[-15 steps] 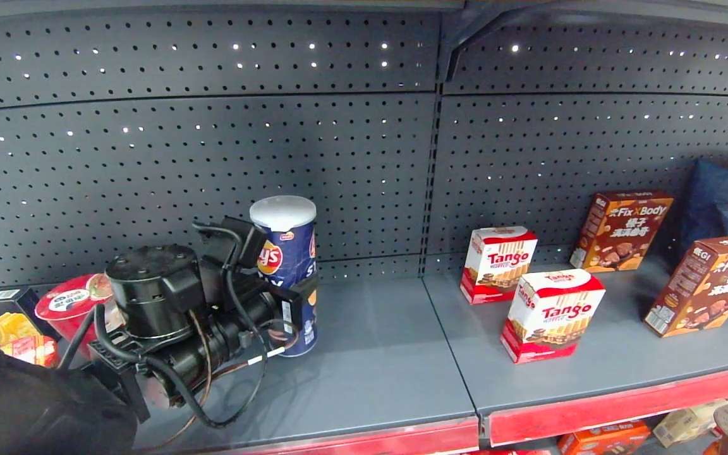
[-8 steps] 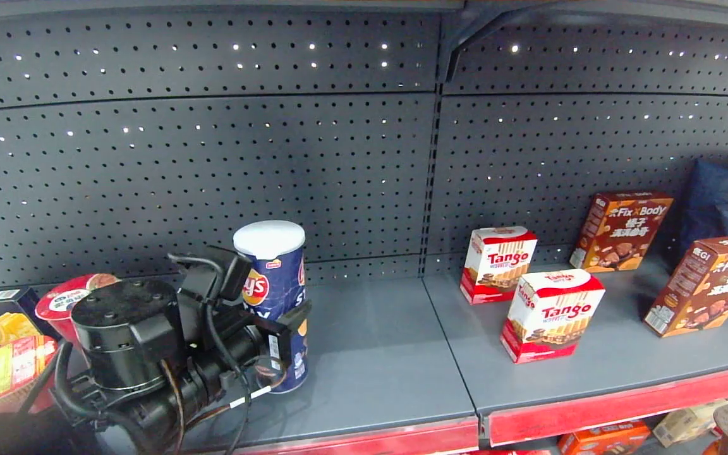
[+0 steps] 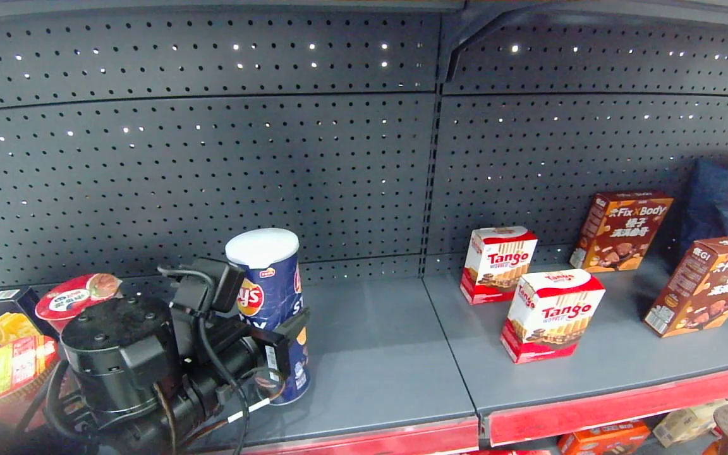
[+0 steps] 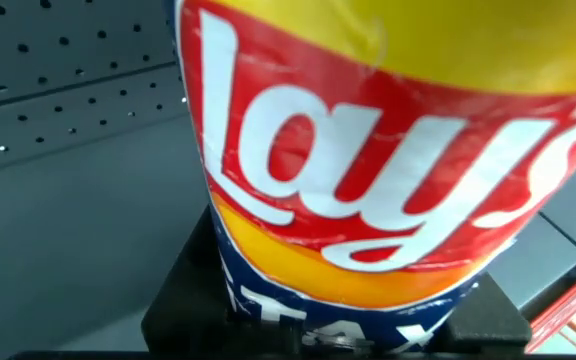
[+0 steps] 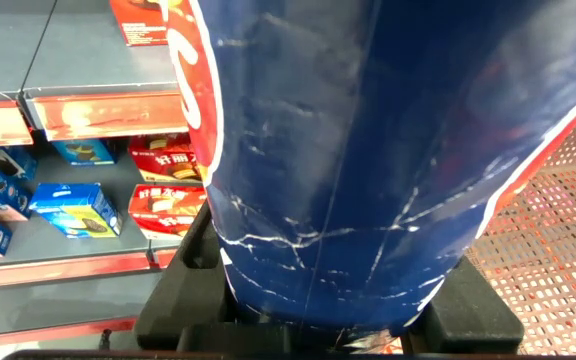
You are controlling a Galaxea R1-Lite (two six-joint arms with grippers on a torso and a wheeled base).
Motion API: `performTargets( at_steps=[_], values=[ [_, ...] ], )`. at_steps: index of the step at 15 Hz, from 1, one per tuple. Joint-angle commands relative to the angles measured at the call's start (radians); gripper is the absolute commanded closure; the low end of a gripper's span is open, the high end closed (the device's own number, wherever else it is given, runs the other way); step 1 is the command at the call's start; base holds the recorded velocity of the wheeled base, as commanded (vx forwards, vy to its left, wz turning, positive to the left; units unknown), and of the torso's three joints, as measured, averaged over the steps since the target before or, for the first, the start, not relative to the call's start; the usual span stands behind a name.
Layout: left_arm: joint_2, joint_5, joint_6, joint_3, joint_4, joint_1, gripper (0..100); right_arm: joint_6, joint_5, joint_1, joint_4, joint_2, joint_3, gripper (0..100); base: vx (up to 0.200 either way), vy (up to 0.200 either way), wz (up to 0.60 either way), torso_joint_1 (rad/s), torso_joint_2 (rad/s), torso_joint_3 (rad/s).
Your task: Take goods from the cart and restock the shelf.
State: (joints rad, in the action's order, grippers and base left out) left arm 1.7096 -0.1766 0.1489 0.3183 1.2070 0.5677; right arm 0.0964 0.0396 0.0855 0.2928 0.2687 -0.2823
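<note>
**Restocking a chip can: grip notes**

The left end effector is closed on the chip can. Its fingers clamp the lower half of the tube, well below the white lid. The can is upright over the left part of the shelf, near the front edge. A red noodle cup is off to its left and two wafer boxes are well apart on the right. I can't tell whether the base is actually touching the shelf.

My guess on handling: it's a cardboard tube, so it's light and fairly stiff, but the walls will dent if you squeeze hard, and the chips inside are fragile. The glossy wrap probably makes it a bit slippery. It's tall and narrow, so it'll tip easily. A low-to-mid body grip like this one looks right. I wouldn't grab it by the lid, since that would likely pop off.

The right end effector looks closed on a blue package with a crinkled skin. It looks like another chip can of the same kind, so it probably needs a similar squeeze.
</note>
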Motion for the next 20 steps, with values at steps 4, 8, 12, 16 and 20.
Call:
performTargets(
  at_steps=[4, 8, 12, 16, 20],
  values=[
    [0.018, -0.001, 0.003, -0.053, 0.036, -0.002, 100, 0.0, 0.0, 0.0, 0.0, 0.0, 0.0, 100, 0.0, 0.0, 0.0, 0.0, 0.0, 0.0],
    [0.018, -0.001, 0.004, -0.076, 0.051, -0.011, 100, 0.0, 0.0, 0.0, 0.0, 0.0, 0.002, 100, 0.0, 0.0, 0.0, 0.0, 0.0, 0.0],
    [0.047, -0.001, 0.012, -0.084, 0.066, -0.012, 100, 0.0, 0.0, 0.0, 0.0, 0.0, 0.003, 100, 0.0, 0.0, 0.0, 0.0, 0.0, 0.0],
    [0.162, 0.003, 0.008, -0.16, 0.299, -0.009, 0, 0.0, 0.0, 0.0, 0.0, 0.001, 0.002, 100, 0.0, 0.0, 0.0, 0.0, 0.0, 0.0],
    [0.183, 0.006, 0.008, -0.199, 0.364, -0.003, 0, 0.0, 0.0, 0.0, 0.0, 0.006, 0.005, 100, 0.0, 0.0, 0.0, 0.0, 0.0, 0.0]
  ],
)
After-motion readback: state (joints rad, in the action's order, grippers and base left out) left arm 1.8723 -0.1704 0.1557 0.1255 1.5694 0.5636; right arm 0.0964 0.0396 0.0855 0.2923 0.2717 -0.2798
